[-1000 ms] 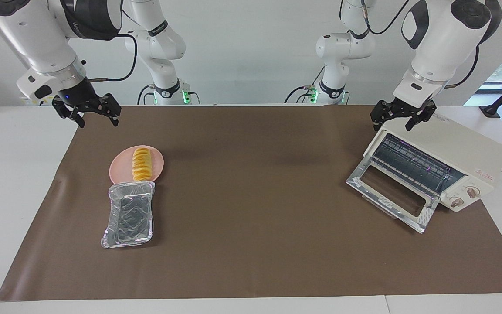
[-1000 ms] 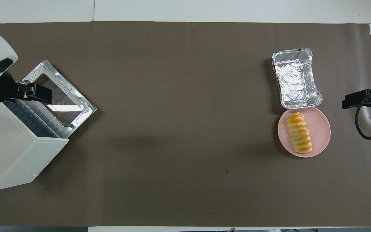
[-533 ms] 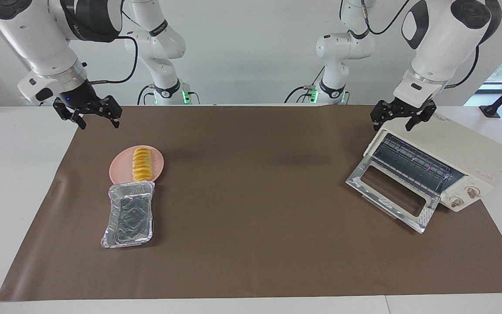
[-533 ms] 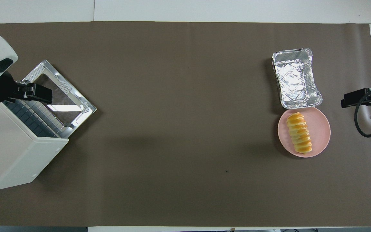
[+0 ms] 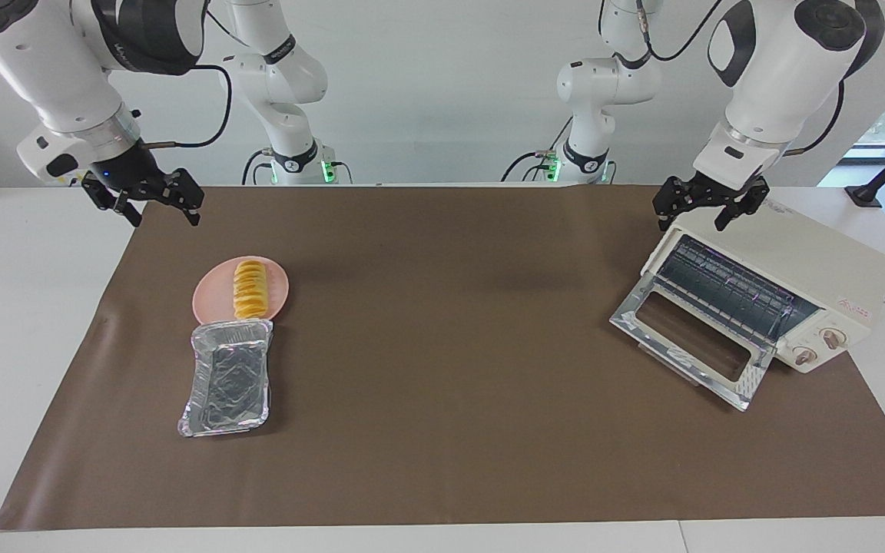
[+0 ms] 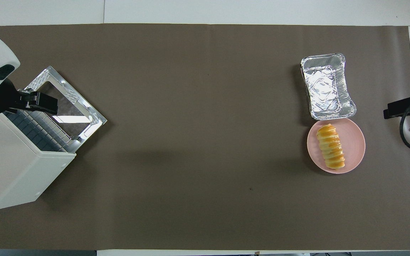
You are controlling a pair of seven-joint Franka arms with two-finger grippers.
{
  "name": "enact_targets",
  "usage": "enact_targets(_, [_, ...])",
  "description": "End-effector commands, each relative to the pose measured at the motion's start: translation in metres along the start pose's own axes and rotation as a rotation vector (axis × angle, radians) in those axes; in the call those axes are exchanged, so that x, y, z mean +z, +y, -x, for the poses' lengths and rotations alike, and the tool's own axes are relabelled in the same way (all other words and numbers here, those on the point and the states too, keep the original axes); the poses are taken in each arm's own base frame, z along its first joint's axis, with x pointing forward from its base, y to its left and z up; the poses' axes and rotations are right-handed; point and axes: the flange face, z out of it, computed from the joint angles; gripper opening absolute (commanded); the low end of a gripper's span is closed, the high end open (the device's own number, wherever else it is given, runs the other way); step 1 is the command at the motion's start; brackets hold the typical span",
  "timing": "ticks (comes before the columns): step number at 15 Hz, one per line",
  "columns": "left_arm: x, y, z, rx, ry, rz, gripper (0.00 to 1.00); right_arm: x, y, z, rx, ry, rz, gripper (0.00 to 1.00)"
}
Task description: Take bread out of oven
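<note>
The bread (image 5: pixel 251 289), a small golden-orange loaf ridged crosswise like slices, lies on a pink plate (image 5: pixel 212 296) beside a foil tray (image 5: pixel 229 379), well apart from the open-doored oven (image 5: pixel 811 269). Both the left hand (image 5: pixel 707 207) and right hand (image 5: pixel 147 203) hang open, empty.

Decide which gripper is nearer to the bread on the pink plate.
Right. The right gripper hangs open over the mat's edge near the pink plate that carries the bread. The left gripper hangs open over the oven at the table's other end.
</note>
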Motion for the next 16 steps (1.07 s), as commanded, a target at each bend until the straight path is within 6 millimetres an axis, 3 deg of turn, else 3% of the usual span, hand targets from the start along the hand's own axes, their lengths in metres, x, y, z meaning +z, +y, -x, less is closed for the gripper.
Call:
enact_targets(1, [-0.0015,-0.0029,0.0045,-0.008,0.010,0.013,1.00,-0.0031,0.0033,-0.0009,0.024,-0.015,0.014,1.00])
enact_targets(16, [-0.0013,-0.0029,0.0047,-0.008,0.009,0.013,1.00,-0.0026,-0.0003,0.0000,0.021,-0.010,0.013,1.00])
